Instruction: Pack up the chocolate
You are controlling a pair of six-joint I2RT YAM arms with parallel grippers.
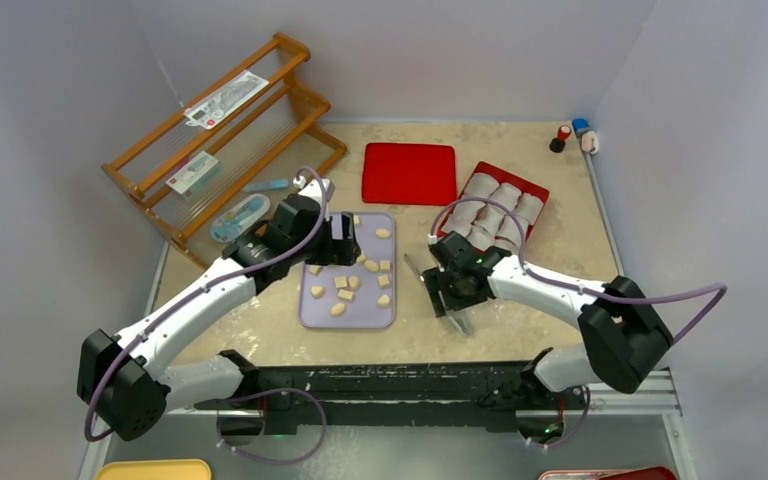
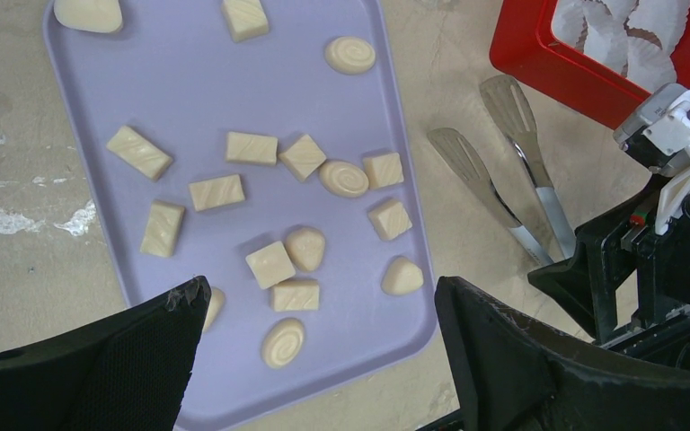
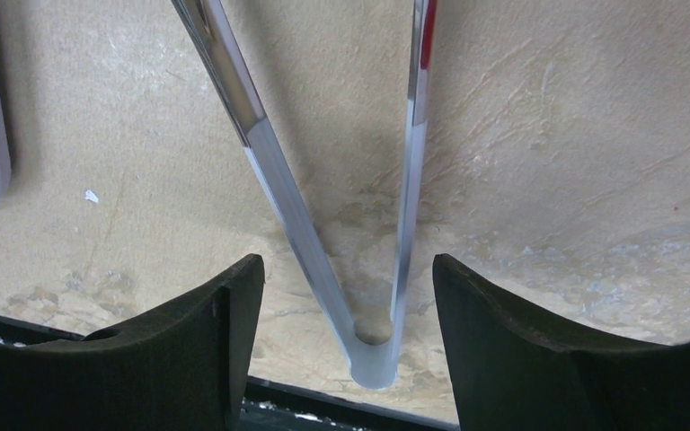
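Note:
Several pale tan chocolate pieces (image 1: 346, 283) lie loose on a lavender tray (image 1: 360, 315); the left wrist view shows them close up (image 2: 269, 264) on the tray (image 2: 189, 90). My left gripper (image 1: 338, 250) hangs open and empty above the tray's far part (image 2: 322, 301). A red box (image 1: 535, 190) holding white paper cups (image 1: 495, 205) stands to the right of the tray. Metal tongs (image 1: 463, 322) lie on the table between tray and box. My right gripper (image 1: 453, 295) is open, its fingers (image 3: 207, 350) on either side of the tongs' hinged end (image 3: 373, 359), gripping nothing.
A flat red lid (image 1: 410, 172) lies behind the tray. A wooden rack (image 1: 220, 130) stands at the back left with blue items (image 1: 240, 215) beside it. Small bottles (image 1: 572, 135) sit at the back right corner. In the left wrist view the tongs (image 2: 467, 171) and box (image 2: 539, 63) lie right of the tray.

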